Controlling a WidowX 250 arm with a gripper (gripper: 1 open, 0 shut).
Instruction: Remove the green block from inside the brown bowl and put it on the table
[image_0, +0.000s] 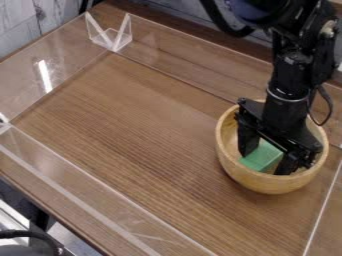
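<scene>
Gripper (278, 146), jaws spread, straddling green block (263, 158) inside brown bowl (249, 176) on table (134, 130).

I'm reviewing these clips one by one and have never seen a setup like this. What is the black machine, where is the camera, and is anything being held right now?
The black machine is a single robot arm, seen by one camera that looks down at the table from above and to one side. At the arm's tip is its claw, pointing straight down with its fingers spread open. It reaches into the brown bowl, a round wooden bowl near the table's right edge. Inside the bowl lies the green block, between the open fingers. Nothing is gripped yet; whether a finger touches the block cannot be told. Clear acrylic walls edge the table.
</scene>
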